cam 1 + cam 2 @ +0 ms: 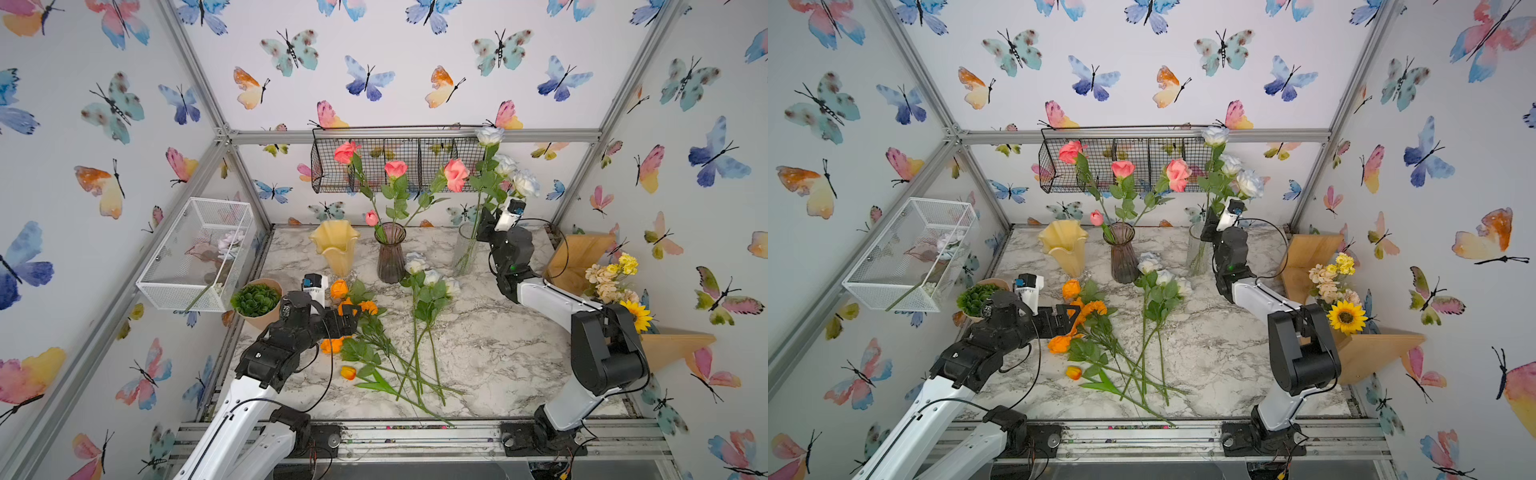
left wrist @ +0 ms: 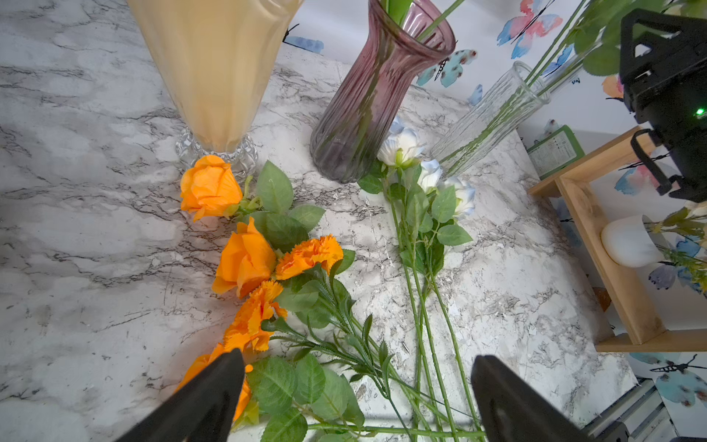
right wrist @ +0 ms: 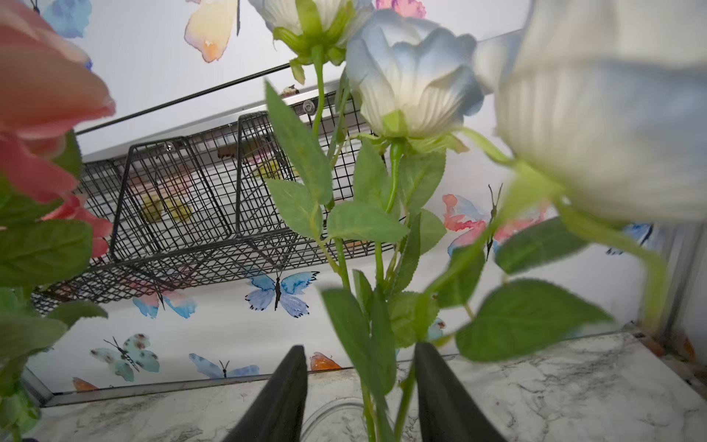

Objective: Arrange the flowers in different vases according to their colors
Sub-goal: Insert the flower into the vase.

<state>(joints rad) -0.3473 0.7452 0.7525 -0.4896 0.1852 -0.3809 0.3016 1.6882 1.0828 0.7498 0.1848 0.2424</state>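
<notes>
Butterfly wallpaper [image 1: 374,62], marble table [image 1: 498,353], orange flowers [image 2: 245,260], green card [image 2: 555,151] illegible

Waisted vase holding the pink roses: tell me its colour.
The waisted vase is translucent purple ribbed glass; the left wrist view shows it best.

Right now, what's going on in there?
The pink flowers stand in the purple vase. The right gripper is open around the stems of white-blue roses standing in the clear vase. The left gripper hovers open over the orange flowers, which lie on the table beside a second white-blue bunch. The yellow vase looks empty.
</notes>
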